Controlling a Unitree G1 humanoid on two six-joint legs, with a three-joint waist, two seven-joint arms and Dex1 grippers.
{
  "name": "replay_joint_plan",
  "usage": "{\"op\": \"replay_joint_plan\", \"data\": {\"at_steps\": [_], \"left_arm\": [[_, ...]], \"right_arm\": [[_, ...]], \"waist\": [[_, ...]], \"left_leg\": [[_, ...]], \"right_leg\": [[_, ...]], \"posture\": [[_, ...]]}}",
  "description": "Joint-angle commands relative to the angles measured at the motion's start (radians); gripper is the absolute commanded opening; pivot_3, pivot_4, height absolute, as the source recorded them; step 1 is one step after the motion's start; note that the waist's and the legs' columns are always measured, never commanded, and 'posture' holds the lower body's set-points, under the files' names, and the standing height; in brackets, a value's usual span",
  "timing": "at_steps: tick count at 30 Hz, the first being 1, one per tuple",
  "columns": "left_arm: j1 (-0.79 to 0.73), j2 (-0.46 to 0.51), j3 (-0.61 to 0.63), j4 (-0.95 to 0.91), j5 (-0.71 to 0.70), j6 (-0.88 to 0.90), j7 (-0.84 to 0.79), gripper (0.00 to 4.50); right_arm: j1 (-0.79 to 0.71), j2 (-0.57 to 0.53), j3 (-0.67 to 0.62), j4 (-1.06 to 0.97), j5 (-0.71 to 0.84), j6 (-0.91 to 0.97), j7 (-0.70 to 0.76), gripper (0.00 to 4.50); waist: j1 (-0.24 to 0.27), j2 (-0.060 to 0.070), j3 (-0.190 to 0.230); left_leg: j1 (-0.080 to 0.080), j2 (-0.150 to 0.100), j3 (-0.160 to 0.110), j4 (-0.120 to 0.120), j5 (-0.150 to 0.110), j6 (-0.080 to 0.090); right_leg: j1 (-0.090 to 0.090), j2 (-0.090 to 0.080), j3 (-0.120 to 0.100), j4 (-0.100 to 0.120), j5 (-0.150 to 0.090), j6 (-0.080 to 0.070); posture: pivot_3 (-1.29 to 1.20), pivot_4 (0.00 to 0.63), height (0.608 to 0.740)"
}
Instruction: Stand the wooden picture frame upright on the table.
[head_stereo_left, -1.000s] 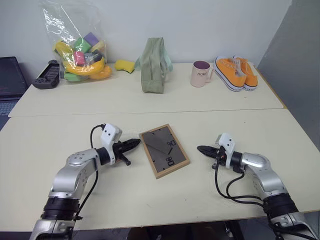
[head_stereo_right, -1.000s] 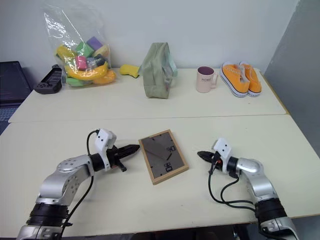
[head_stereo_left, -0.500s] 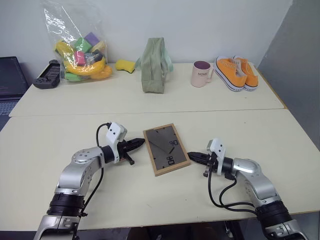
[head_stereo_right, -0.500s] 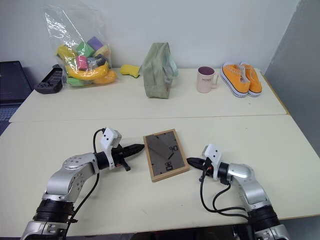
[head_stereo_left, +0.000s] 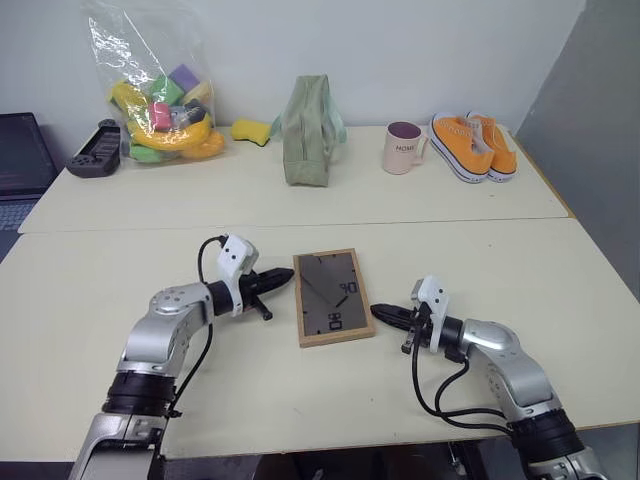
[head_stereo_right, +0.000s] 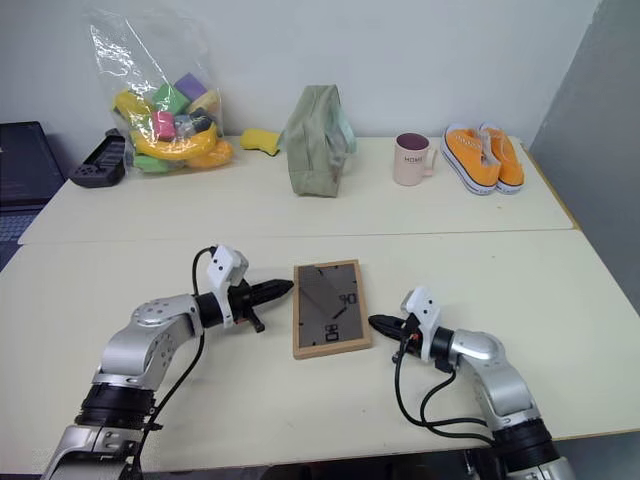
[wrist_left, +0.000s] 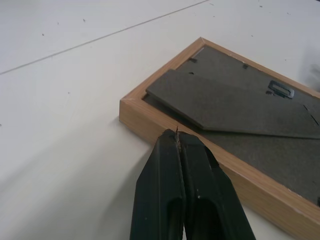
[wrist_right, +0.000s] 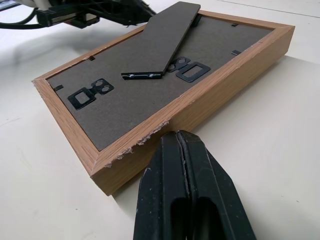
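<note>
Up close, wooden picture frame (wrist_right: 165, 95) corner looks chipped.

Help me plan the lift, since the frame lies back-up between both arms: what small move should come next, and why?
Probably back both shut end effectors away from the frame's opposite long edges and open the left one. The wooden picture frame lies flat on the table, stand side up. The left end effector and right end effector flank it at its edges, so backing off could give them room to tilt it up.
</note>
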Motion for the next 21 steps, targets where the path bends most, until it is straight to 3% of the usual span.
{"op": "replay_joint_plan", "data": {"at_steps": [1, 7, 14, 17, 21], "left_arm": [[-0.017, -0.007, -0.008, -0.007, 0.006, -0.026, -0.020, 0.01], [0.033, 0.026, 0.021, -0.071, -0.019, 0.032, -0.025, 0.01], [0.118, 0.069, 0.208, -0.359, -0.309, 0.676, 0.150, 0.01], [0.060, 0.001, 0.424, -0.425, -0.450, 1.088, 0.249, 0.01], [0.026, -0.062, 0.545, -0.378, -0.670, 1.213, 0.434, 0.56]], "right_arm": [[0.001, -0.003, -0.009, -0.049, 0.021, 0.003, -0.003, 0.00], [-0.008, -0.027, -0.019, -0.018, -0.004, -0.027, -0.003, 0.00], [-0.035, -0.092, -0.056, 0.033, -0.005, -0.056, 0.019, 0.00], [-0.048, -0.115, -0.068, 0.066, -0.008, -0.071, 0.024, 0.00], [-0.052, -0.122, -0.064, 0.089, -0.015, -0.088, 0.023, 0.00]], "waist": [[0.000, 0.000, 0.000], [0.000, 0.000, 0.000], [-0.002, 0.000, 0.000], [0.000, 0.000, 0.000], [0.001, 0.000, 0.000]], "left_leg": [[0.000, 0.000, 0.000, 0.000, 0.000, 0.000], [0.000, 0.000, 0.000, 0.000, 0.000, 0.000], [-0.001, 0.001, -0.001, -0.001, 0.000, 0.000], [-0.001, 0.001, -0.002, -0.001, 0.000, 0.000], [-0.001, 0.000, -0.004, -0.001, 0.000, 0.000]], "right_leg": [[0.000, 0.000, 0.000, 0.000, 0.000, 0.000], [0.000, 0.000, 0.000, 0.000, 0.000, 0.000], [0.000, 0.000, 0.000, 0.001, 0.000, 0.000], [0.000, 0.000, 0.000, 0.001, 0.000, 0.000], [0.002, 0.000, -0.003, 0.000, 0.000, 0.000]], "posture": [[0.00, 0.150, 0.740], [0.00, 0.150, 0.740], [0.00, 0.150, 0.740], [0.00, 0.150, 0.740], [0.00, 0.150, 0.740]]}}
